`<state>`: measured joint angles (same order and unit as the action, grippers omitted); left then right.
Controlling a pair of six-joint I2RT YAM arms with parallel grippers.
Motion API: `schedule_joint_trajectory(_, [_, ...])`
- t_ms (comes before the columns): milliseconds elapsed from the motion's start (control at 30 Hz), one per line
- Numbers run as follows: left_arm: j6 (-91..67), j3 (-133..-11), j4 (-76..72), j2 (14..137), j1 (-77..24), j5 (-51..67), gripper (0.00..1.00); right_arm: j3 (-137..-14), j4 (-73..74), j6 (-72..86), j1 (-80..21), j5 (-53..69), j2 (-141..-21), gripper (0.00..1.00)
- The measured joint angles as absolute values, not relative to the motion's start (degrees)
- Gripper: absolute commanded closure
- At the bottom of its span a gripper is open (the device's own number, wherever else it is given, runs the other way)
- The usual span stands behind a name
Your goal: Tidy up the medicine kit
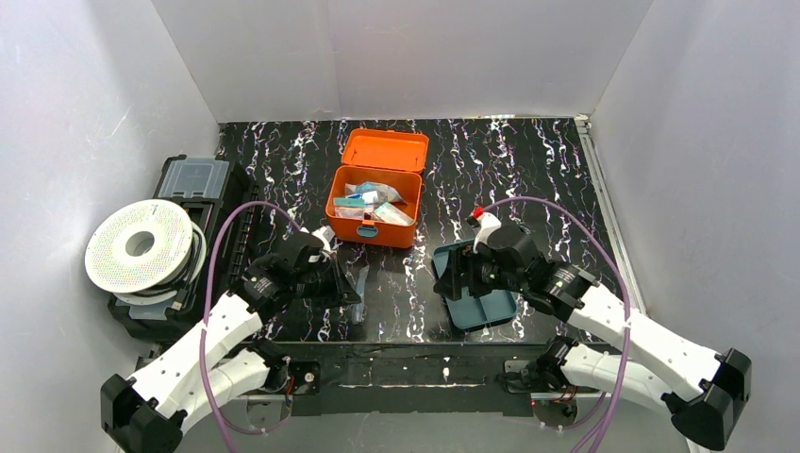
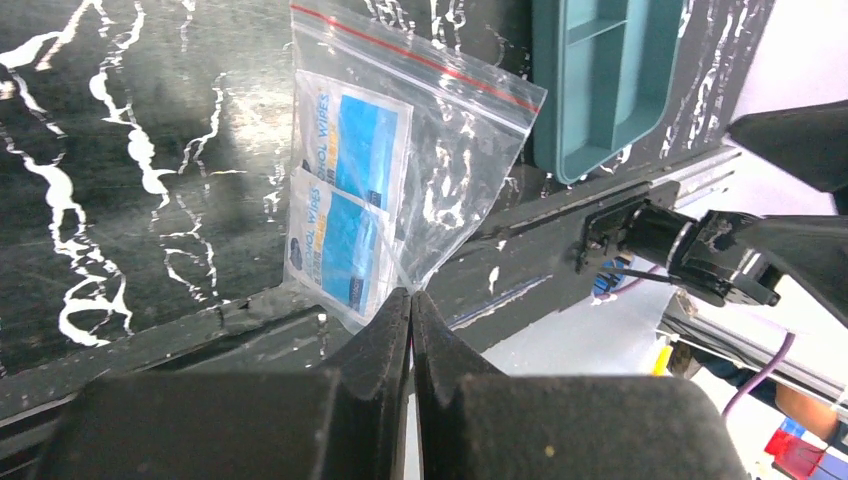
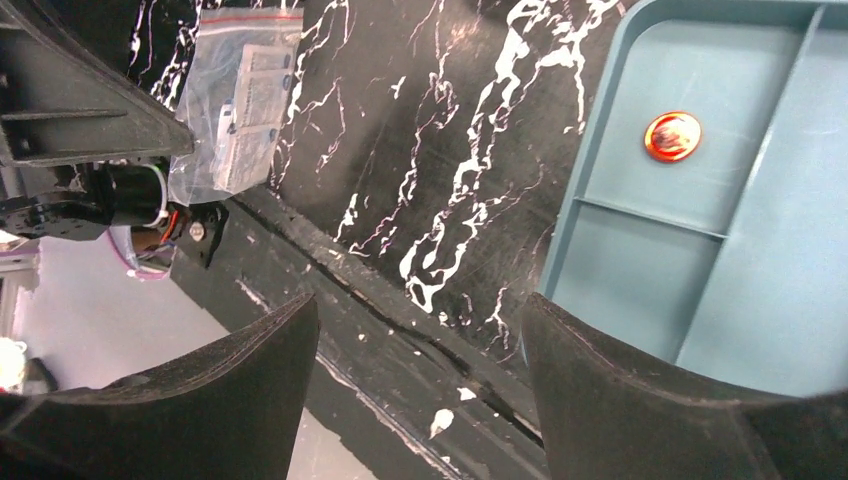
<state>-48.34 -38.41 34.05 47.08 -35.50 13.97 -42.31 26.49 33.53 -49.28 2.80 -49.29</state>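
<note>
The orange medicine kit stands open at the middle of the table, toward the far side, with its lid laid back and packets inside. There is bare table on both its sides. At the near edge the left tool pinches a clear bag of wipes. The right tool gapes wide, holding nothing, over the teal tray's left rim.

We find open tabletop straight before the medicine kit; wipes bag front-left and teal tray front-right hem it.
</note>
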Motion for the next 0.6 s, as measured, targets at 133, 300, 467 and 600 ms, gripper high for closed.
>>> schedule_joint_trajectory(133, [-49.53, -39.2, 32.95, 48.05, -37.44, 13.94, 1.0, -43.96, 26.58, 35.39, -52.29, 2.59, -52.15, 0.19])
schedule_joint_trajectory(300, [-50.33, -40.03, 32.13, 50.09, -39.74, 12.95, 1.0, -49.88, 26.64, 37.91, -56.74, 0.1, -56.79, 0.18])
schedule_joint_trajectory(467, [-50.8, -40.68, 31.44, 51.08, -41.27, 11.67, 1.0, -53.13, 25.16, 41.34, -59.36, -2.69, -61.0, 0.18])
schedule_joint_trajectory(600, [-51.14, -40.69, 30.92, 51.21, -41.97, 10.93, 1.0, -55.49, 25.04, 43.89, -60.78, -4.98, -65.5, 0.18])
